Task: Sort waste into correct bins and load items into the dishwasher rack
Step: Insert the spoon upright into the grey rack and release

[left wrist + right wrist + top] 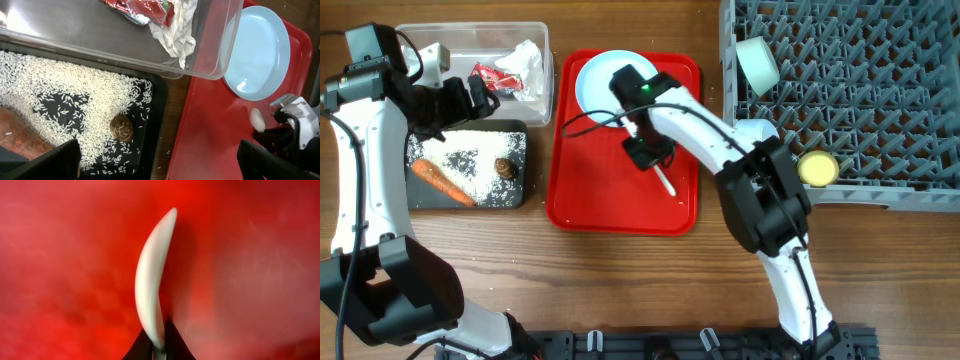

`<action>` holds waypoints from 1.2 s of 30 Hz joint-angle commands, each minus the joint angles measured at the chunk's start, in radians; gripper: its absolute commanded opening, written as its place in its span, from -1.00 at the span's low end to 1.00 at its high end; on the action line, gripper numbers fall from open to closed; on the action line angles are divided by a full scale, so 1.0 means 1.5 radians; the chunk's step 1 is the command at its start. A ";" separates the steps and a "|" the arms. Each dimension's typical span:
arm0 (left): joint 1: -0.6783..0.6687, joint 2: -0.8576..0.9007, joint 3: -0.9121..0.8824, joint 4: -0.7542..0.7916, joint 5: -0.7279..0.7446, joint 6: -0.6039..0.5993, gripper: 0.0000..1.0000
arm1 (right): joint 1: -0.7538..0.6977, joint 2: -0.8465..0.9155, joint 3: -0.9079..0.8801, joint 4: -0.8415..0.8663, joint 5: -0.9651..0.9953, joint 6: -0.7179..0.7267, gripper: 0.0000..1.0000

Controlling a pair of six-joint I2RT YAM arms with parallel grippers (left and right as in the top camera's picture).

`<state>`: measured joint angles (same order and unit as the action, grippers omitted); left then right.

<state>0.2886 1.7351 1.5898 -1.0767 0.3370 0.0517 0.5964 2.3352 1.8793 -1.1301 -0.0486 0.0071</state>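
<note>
My right gripper is shut on the white plastic spoon, low over the flat red tray; the spoon's handle sticks out toward the front. The light blue plate lies at the tray's back. My left gripper is open and empty above the black tray's back edge. The clear tub holds the napkin and the red wrapper. The black tray holds rice, the brown lump and the carrot. The grey rack holds the pale green bowl and the yellow cup.
A pale rounded shape at the rack's left edge is mostly hidden by my right arm; it may be the light blue bowl. A few rice grains lie on the wood between the black tray and the red tray. Bare wooden table runs along the front.
</note>
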 commanded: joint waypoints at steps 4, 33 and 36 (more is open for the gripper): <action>0.003 -0.008 0.008 0.002 -0.004 0.015 1.00 | -0.073 -0.239 0.039 0.016 -0.030 0.013 -0.91; 0.002 -0.008 0.008 0.002 -0.004 0.015 1.00 | -0.448 -0.186 0.048 0.034 -0.102 -0.072 0.18; 0.003 -0.008 0.008 0.002 -0.004 0.015 1.00 | -0.441 -0.233 0.072 0.051 -0.259 -0.050 0.07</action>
<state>0.2886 1.7351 1.5898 -1.0763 0.3370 0.0517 -0.0792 2.0762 1.9285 -1.0832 -0.2008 -0.1104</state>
